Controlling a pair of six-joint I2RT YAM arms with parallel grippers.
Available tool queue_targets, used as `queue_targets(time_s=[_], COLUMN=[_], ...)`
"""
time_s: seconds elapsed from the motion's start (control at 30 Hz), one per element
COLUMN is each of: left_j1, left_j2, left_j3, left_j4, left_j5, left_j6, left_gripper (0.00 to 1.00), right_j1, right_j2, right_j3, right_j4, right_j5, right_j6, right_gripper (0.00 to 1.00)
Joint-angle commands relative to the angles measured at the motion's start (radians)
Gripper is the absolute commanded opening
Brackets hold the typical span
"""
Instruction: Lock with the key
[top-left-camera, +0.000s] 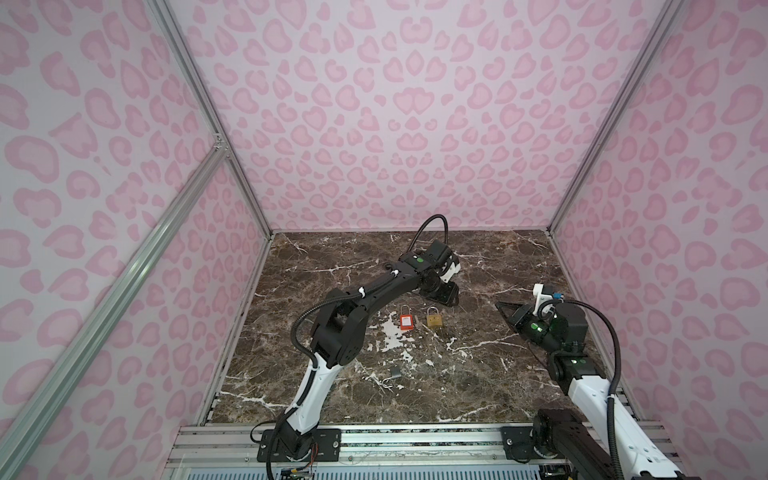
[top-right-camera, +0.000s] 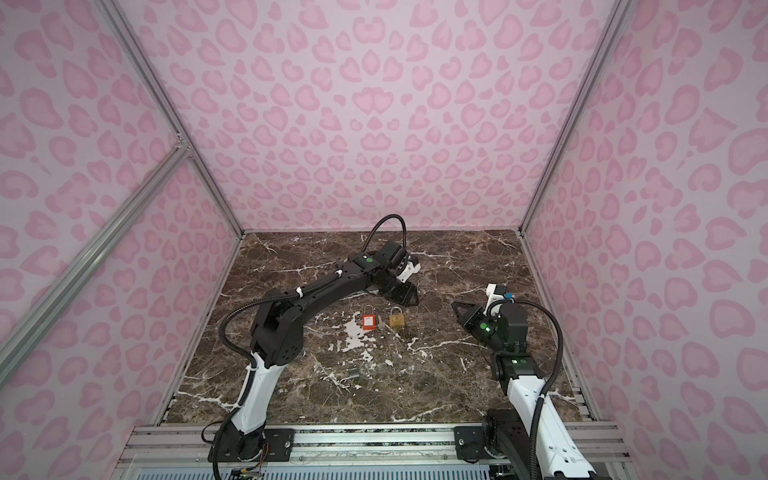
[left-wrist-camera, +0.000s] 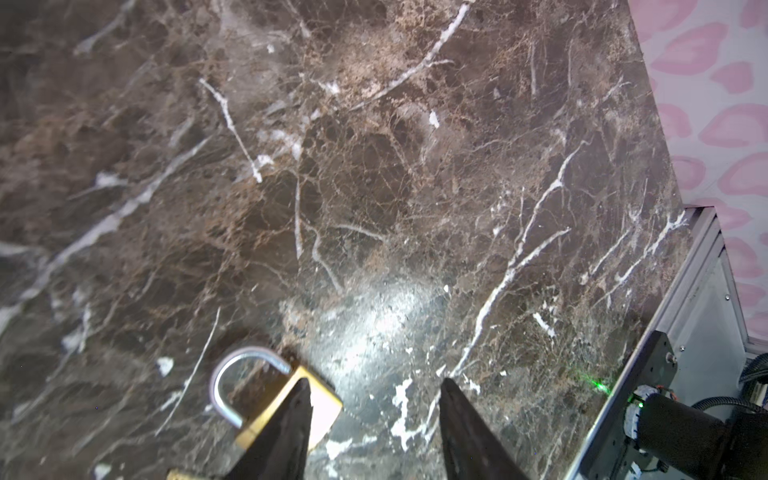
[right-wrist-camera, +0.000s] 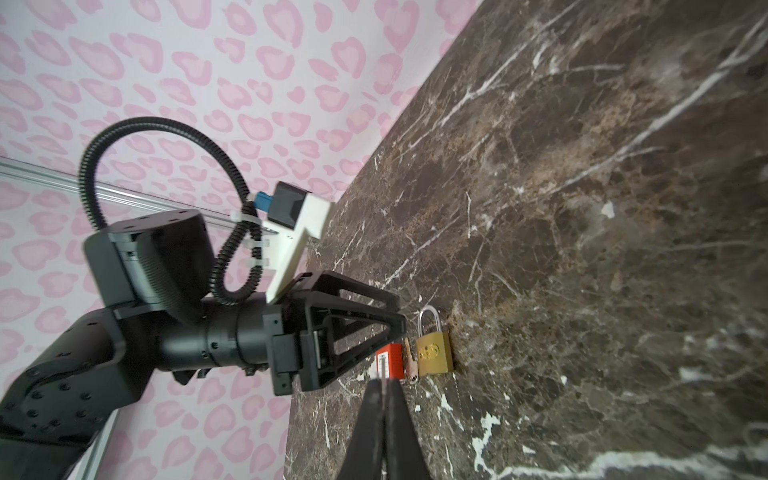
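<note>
My left hand (top-left-camera: 451, 298) hangs low over the counter (top-left-camera: 478, 374), fingers roughly half spread and holding nothing. It sits just past the far edge of the brass padlock (top-left-camera: 434, 318). In the left wrist view one fingertip (left-wrist-camera: 297, 415) overlaps the lock's body (left-wrist-camera: 286, 399). I cannot tell whether it touches. I judge that spread suits the width of the body, so that I can pin the lock while the key goes in.

The key (right-wrist-camera: 411, 359) lies flat on the counter in the narrow gap between the brass padlock and the red padlock (top-left-camera: 405, 319), close beside both. Neither hand has it.

My right hand (top-left-camera: 503, 307) is on the move well to the right of both locks, its fingers pressed together on nothing and aimed toward them. Out there, it keeps the approach to the key open. The slim key in that tight gap will be awkward to pinch.

Whether the brass shackle is fully seated I cannot tell. A small grey metal piece (top-left-camera: 397, 371) lies apart, nearer the front.
</note>
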Motion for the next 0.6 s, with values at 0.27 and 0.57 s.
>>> queue_targets(time_s=[0.27, 0.57], left_j1=[0.038, 0.048], left_j2=[-0.372, -0.587], left_j3=[-0.465, -0.797], left_j4=[0.157, 0.27], left_j5=[-0.229, -0.263], left_j6=[-0.156, -0.267], left_gripper=[0.52, 0.52], right_j1=[0.26, 0.409], right_j2=[0.243, 0.493], right_j3=[-0.019, 0.031], right_j4=[0.177, 0.333], right_j5=[0.315, 0.418], right_j6=[0.082, 0.157], right_gripper=[0.0, 0.0])
